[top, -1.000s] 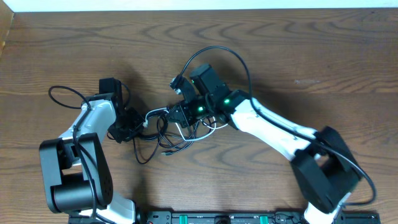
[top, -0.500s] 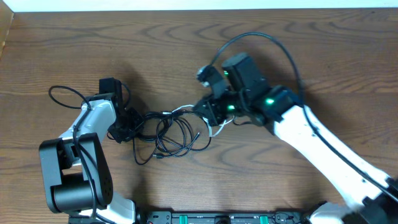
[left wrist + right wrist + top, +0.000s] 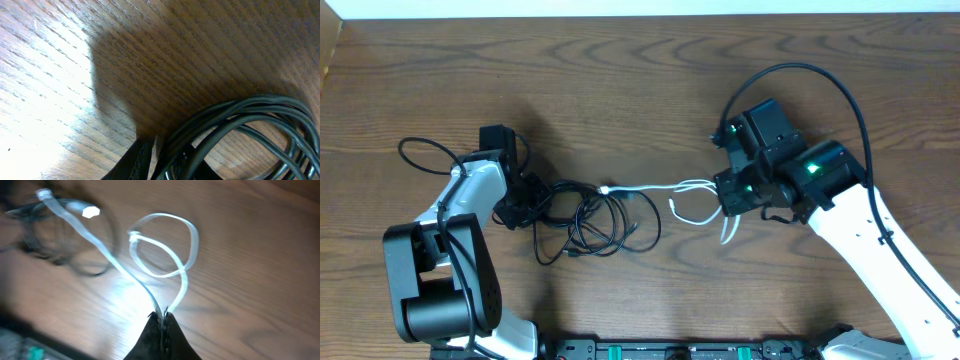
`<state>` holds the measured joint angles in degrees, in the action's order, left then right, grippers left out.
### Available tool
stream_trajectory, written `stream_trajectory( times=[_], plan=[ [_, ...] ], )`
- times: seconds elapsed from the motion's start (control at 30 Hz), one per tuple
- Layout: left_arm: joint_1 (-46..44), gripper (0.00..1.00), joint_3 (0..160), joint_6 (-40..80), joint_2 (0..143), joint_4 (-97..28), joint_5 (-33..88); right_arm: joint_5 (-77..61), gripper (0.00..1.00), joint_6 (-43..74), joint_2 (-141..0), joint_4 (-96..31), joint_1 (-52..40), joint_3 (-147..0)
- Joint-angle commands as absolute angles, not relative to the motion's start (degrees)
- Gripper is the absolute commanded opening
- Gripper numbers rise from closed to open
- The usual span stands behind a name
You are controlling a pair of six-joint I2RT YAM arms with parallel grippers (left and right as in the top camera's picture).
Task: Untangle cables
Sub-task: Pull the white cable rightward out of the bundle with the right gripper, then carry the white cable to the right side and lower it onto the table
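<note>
From the black cables point(image 3: 225, 117), the white cable point(image 3: 107, 255) stretched rightward into the right gripper point(image 3: 162, 321), jaws pinched on it. The left gripper point(image 3: 523, 203), jaws narrow, held the black cables' left edge.

One white cable point(image 3: 650, 187) and several black cables point(image 3: 582, 212).

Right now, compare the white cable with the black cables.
The white cable runs stretched toward the right gripper, which pinches it; the black cables lie coiled in loops at the left gripper. The white cable is a single cord, the black cables several. Both are thin and flexible.
</note>
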<state>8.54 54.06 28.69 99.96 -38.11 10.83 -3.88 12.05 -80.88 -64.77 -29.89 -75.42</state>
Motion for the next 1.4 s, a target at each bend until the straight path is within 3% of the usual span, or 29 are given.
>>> stream_trajectory(
  times=[0.0, 0.27, 0.63, 0.97, 1.37],
  plan=[
    [9.2, 0.22, 51.7, 29.2, 102.2, -38.0, 6.9, 7.0, 0.01, 14.7, -80.2, -66.5, -28.9, -76.0],
    [9.2, 0.30, 51.7, 29.2, 102.2, -38.1, 6.9, 10.2, 0.01, 17.3, -80.2, -65.2, -28.8, -76.0],
    [9.2, 0.31, 51.7, 29.2, 102.2, -38.1, 6.9, 13.9, 0.01, 20.6, -80.3, -44.4, -26.6, -76.0],
    [9.2, 0.31, 51.7, 29.2, 102.2, -38.1, 6.9, 27.3, 0.01, 32.1, -80.3, -50.3, -22.3, -76.0],
    [9.2, 0.30, 51.7, 29.2, 102.2, -38.1, 6.9, 27.7, 0.01, 32.3, -82.8, -53.8, -18.3, -75.9]
  ],
)
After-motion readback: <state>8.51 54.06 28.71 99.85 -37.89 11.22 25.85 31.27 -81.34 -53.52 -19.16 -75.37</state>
